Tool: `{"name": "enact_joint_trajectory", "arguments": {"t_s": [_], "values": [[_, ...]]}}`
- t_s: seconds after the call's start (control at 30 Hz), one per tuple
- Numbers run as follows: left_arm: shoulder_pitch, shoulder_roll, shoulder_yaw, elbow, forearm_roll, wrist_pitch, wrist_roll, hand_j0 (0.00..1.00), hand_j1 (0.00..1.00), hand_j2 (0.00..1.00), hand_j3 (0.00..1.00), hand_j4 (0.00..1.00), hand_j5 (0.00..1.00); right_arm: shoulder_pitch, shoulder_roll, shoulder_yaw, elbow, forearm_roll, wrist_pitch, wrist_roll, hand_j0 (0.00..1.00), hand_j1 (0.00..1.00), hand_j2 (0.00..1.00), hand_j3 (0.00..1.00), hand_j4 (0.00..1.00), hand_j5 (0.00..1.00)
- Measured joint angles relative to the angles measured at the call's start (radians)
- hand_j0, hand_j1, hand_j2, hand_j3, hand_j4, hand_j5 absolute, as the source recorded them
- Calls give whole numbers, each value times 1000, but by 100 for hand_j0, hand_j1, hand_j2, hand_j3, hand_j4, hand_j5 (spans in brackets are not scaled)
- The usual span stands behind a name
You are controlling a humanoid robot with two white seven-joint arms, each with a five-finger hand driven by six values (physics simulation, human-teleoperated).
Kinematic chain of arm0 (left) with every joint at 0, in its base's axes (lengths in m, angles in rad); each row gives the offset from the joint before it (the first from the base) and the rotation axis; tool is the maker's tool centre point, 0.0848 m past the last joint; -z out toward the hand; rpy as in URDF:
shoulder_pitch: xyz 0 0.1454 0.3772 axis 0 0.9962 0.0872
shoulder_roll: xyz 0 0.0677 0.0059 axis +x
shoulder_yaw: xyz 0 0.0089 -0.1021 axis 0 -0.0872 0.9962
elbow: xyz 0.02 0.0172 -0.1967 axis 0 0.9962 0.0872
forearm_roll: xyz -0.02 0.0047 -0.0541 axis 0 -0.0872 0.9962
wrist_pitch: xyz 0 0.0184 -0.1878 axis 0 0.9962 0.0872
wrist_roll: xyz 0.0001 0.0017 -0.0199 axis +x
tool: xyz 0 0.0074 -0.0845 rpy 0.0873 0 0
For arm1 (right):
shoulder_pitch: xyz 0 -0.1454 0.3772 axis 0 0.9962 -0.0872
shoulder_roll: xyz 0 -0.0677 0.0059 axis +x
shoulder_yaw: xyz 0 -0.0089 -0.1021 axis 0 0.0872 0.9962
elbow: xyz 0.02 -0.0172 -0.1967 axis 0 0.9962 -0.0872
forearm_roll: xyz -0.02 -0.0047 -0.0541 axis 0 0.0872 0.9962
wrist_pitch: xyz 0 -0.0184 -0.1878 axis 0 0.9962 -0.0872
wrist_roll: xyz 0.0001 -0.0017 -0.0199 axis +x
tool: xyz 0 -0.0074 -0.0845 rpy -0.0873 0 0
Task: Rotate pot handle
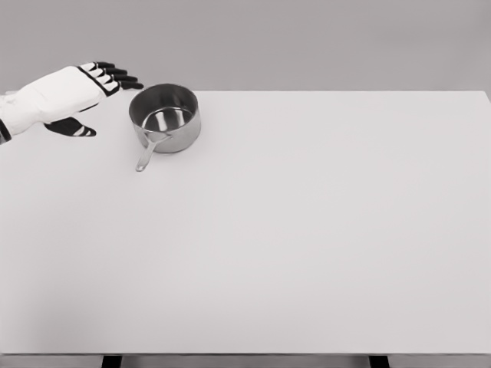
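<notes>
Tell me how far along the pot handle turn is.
Nothing looks done yet. The pot sits near the table's far left, its handle pointing toward the near edge. The left hand hovers open beside the pot, touching nothing. Grasping and rotating the handle remain.

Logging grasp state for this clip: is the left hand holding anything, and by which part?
Nothing is held. The left hand is open beside the pot, apart from it; its handle is untouched.
</notes>
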Motion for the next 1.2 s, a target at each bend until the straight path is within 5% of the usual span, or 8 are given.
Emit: {"name": "enact_joint_trajectory", "arguments": {"t_s": [0.5, 0.67, 1.2], "values": [[-81, -186, -51, -48, -35, 0, 3, 100, 100, 100, 100, 100, 100, 0, 0, 0, 0, 0, 0, 0, 100, 100, 100, 100, 100, 100], [-103, -212, -136, -52, -61, 0, 5, 100, 100, 100, 100, 100, 100, 0, 0, 0, 0, 0, 0, 0, 100, 100, 100, 100, 100, 100], [-103, -260, -220, 43, -106, 0, 6, 100, 100, 100, 100, 100, 100, 0, 0, 0, 0, 0, 0, 0, 100, 100, 100, 100, 100, 100]]}}
